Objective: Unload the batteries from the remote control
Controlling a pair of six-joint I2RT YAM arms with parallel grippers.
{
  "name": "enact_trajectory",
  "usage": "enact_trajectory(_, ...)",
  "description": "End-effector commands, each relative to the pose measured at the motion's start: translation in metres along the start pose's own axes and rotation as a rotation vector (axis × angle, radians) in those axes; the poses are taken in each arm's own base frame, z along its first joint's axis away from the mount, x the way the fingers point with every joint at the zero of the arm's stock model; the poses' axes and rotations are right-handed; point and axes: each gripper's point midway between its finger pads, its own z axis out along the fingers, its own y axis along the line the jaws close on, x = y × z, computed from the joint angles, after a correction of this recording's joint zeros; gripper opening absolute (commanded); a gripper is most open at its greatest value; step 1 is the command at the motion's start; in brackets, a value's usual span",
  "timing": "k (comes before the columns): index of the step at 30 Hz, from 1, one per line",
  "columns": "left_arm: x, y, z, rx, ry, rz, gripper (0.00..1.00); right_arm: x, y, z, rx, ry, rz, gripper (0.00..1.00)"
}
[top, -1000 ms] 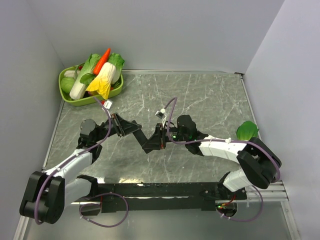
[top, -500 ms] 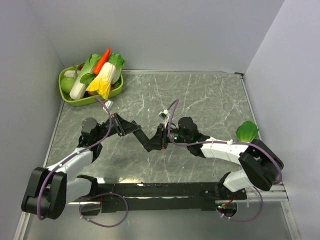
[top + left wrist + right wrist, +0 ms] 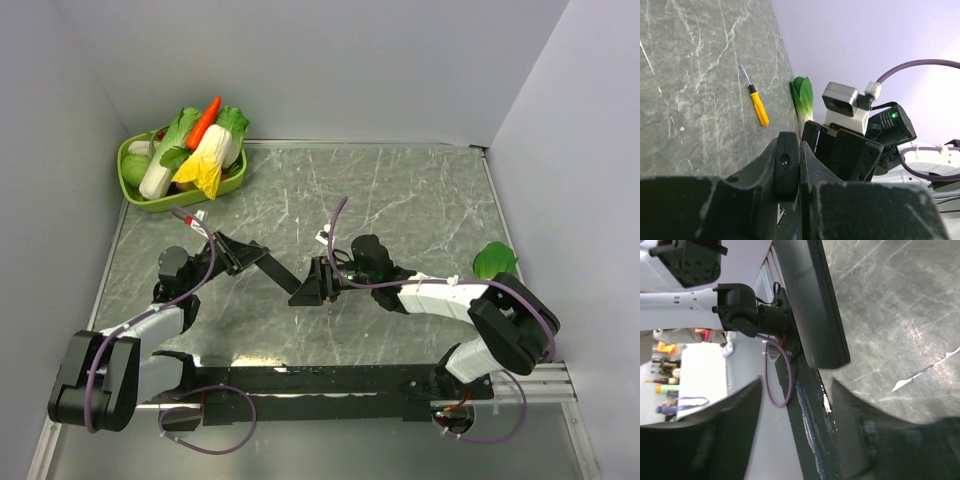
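**Right wrist view: right pincer [image 3: 796,390] spread wide at the end of the remote control [image 3: 812,305], no battery out yet**

Your right pincer stands with its jaws well apart and nothing between them. The right end of the remote control sits just beyond the fingertips, in line with the gap but not gripped. The side facing this camera is smooth black plastic, with no open compartment and no cell showing.

Your left pincer [image 3: 228,252] is clamped on the other end of the remote control. It carries it as a slanted bar running from the left pincer to the right one, in the middle of the scene and nearer the arms than the far wall. You cannot tell from these views whether the lower end touches the desk [image 3: 420,200]. The left wrist view shows the remote control only as a dark shape close to the lens, so it does not show the battery side either.

Further out, a yellow screwdriver [image 3: 757,105] lies on the desk at the right, near a green leafy vegetable [image 3: 802,92] and well apart from the remote control. A green basket [image 3: 160,204] of vegetables sits in the far left corner.

On progress, no battery lies on the desk in any view and no loose cover shows. You cannot tell whether the cover is off. Judge the job as early: the remote control is held and presented to your free pincer, with the cells not yet out.
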Motion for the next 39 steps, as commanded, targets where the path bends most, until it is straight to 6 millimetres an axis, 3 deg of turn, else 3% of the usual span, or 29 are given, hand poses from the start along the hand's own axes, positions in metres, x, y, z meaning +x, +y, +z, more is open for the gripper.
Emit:
enact_trajectory(1,-0.009,-0.016,0.0,0.071,-0.04,0.051,0.01,-0.024,0.011,0.008,-0.022,-0.041,-0.007,0.74)
enact_trajectory(7,-0.007,-0.018,-0.004,0.067,-0.05,0.06,0.01,-0.043,-0.014,0.014,0.139,-0.102,0.046,0.92)
enact_trajectory(12,-0.006,-0.023,-0.008,0.078,-0.058,0.073,0.01,-0.053,-0.003,0.023,0.089,-0.106,0.059,0.92)
enact_trajectory(19,-0.005,-0.019,-0.009,0.06,-0.062,0.07,0.01,-0.062,0.003,0.028,0.038,-0.138,0.088,0.72)
enact_trajectory(30,-0.003,-0.011,-0.009,0.029,-0.057,0.051,0.01,-0.061,0.004,0.035,-0.02,-0.136,0.132,0.62)
enact_trajectory(32,-0.003,-0.011,-0.009,0.028,-0.058,0.051,0.01,-0.058,0.002,0.034,-0.007,-0.138,0.13,0.51)
enact_trajectory(33,-0.004,-0.008,-0.008,0.017,-0.06,0.046,0.01,-0.058,0.0,0.033,0.0,-0.142,0.127,0.38)
enact_trajectory(36,-0.009,0.0,-0.006,-0.029,-0.073,0.036,0.01,-0.055,-0.004,0.03,0.024,-0.15,0.12,0.18)
enact_trajectory(39,-0.012,0.001,-0.004,-0.035,-0.06,0.006,0.01,-0.049,-0.013,0.027,0.053,-0.14,0.128,0.14)
